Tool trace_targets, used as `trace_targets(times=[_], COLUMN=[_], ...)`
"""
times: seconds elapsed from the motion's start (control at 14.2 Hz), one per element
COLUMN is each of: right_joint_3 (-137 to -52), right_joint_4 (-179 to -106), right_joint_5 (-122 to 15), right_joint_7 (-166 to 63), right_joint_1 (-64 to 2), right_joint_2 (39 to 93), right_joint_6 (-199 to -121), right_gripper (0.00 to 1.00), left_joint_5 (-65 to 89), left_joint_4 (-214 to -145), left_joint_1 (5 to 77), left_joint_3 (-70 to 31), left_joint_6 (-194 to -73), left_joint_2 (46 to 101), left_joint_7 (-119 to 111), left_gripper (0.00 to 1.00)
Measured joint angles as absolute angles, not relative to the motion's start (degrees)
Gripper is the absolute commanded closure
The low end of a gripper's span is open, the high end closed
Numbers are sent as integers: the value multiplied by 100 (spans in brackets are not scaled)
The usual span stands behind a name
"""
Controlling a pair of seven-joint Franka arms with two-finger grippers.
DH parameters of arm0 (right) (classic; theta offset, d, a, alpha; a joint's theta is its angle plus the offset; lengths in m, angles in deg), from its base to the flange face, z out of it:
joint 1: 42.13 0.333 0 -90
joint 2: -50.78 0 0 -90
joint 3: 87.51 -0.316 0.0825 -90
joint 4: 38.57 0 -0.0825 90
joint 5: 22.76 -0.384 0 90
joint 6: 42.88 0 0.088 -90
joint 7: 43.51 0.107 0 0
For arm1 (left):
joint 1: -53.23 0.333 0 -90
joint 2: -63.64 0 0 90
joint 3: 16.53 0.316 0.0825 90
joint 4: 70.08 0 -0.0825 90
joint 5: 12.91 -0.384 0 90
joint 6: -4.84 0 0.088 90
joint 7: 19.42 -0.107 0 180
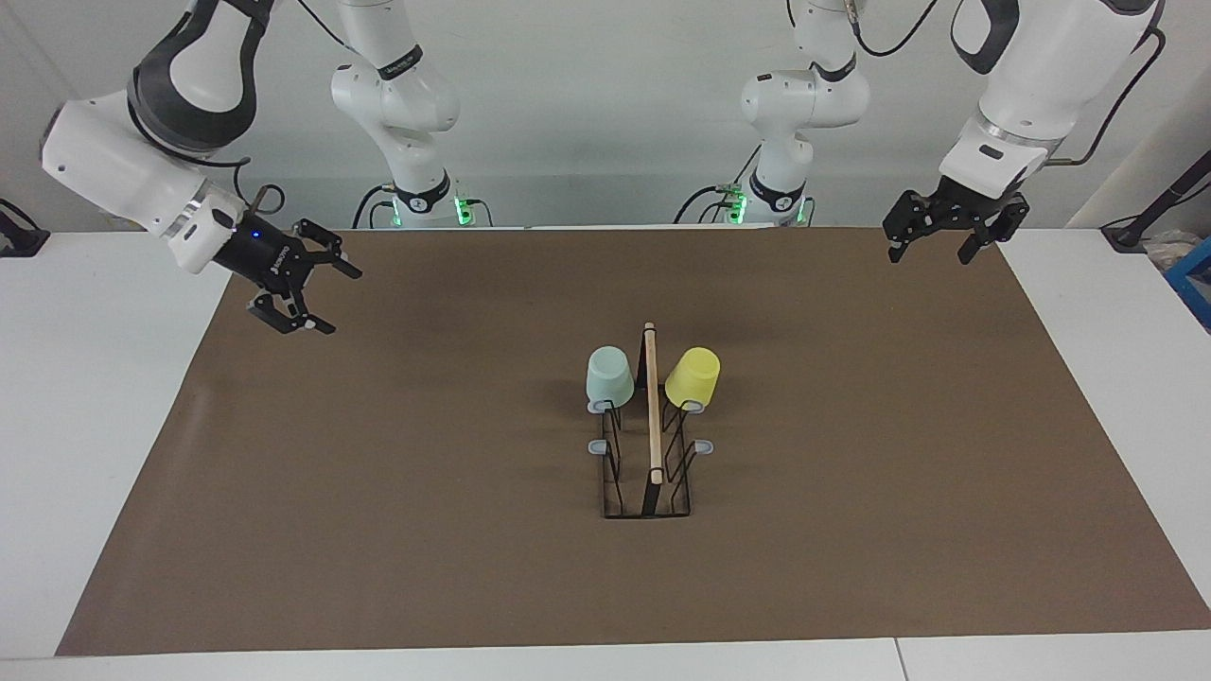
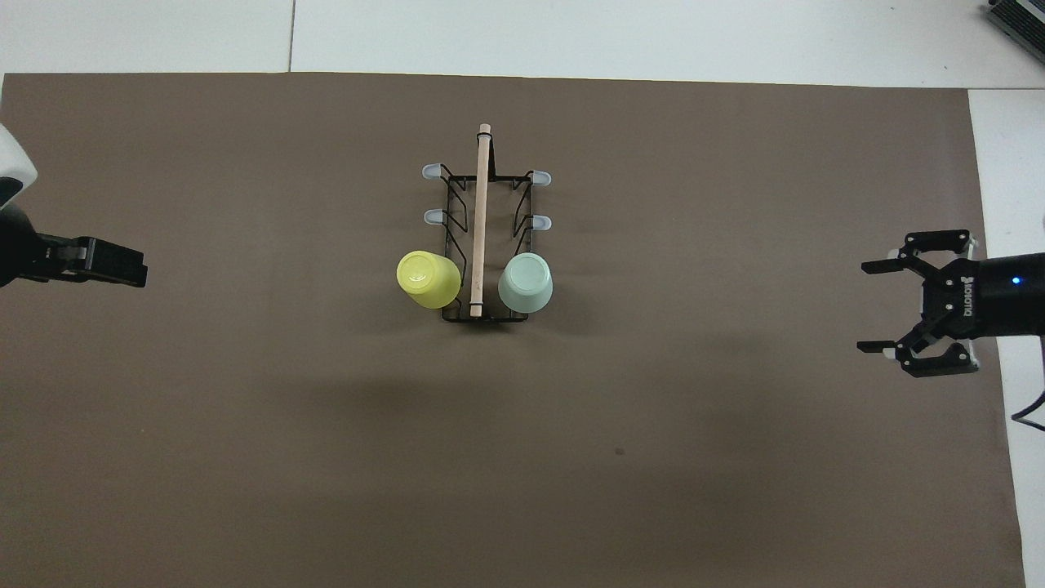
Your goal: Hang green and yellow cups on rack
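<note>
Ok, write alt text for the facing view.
A green cup and a yellow cup hang upside down on a black wire rack mid-table, on the prongs nearest the robots. The right gripper and left gripper hang open and empty over the brown mat's ends.

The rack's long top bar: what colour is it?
Light, unpainted wood, running along the top of the black wire rack. It shows best in the overhead view.

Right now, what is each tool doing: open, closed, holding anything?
Left tool: open, empty, over the mat's edge.
Right tool: open, empty, over the mat's other edge.
</note>
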State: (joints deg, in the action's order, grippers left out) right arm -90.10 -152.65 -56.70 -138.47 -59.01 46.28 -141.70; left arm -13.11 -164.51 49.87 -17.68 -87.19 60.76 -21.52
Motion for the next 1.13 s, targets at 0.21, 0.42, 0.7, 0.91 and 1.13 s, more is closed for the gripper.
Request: trace_targets(times=[0.21,0.42,0.7,0.91,1.13], right_joint_3=[-9031,-9115,-9155,-9185,-9235], right_joint_4=[-15138,-14973,-14885,-14739,-14483], right_joint_5=[-4798,-3999,-3867,-3599,-3000], right_joint_7=[-12776,-11461,-10002,-8526,-7612], right_joint_1=[-5896,-5855,-5812,-5439,-4943], right_joint_2=[4589,4589,4603,4618,4658], right_joint_6=[-13853,-13715,-13648,-13612,-13614], right_gripper=[0,0,0,0,0], left_joint_5=[-1311,-1311,-1311,-1311,-1311], left_joint_4=[-16451,-16451,-16451,-16451,-16451], left_joint_1=[4987,4987,4987,4987,4987], left_joint_3=[-1768,-1768,-1768,-1768,-1768], left_joint_6=[-8719,-8719,-8719,-8719,-8719], left_joint_2=[6076,6076,6076,6076,6076], left_joint_7=[-2152,-2152,-2152,-2152,-2152], left_gripper=[0,0,0,0,0])
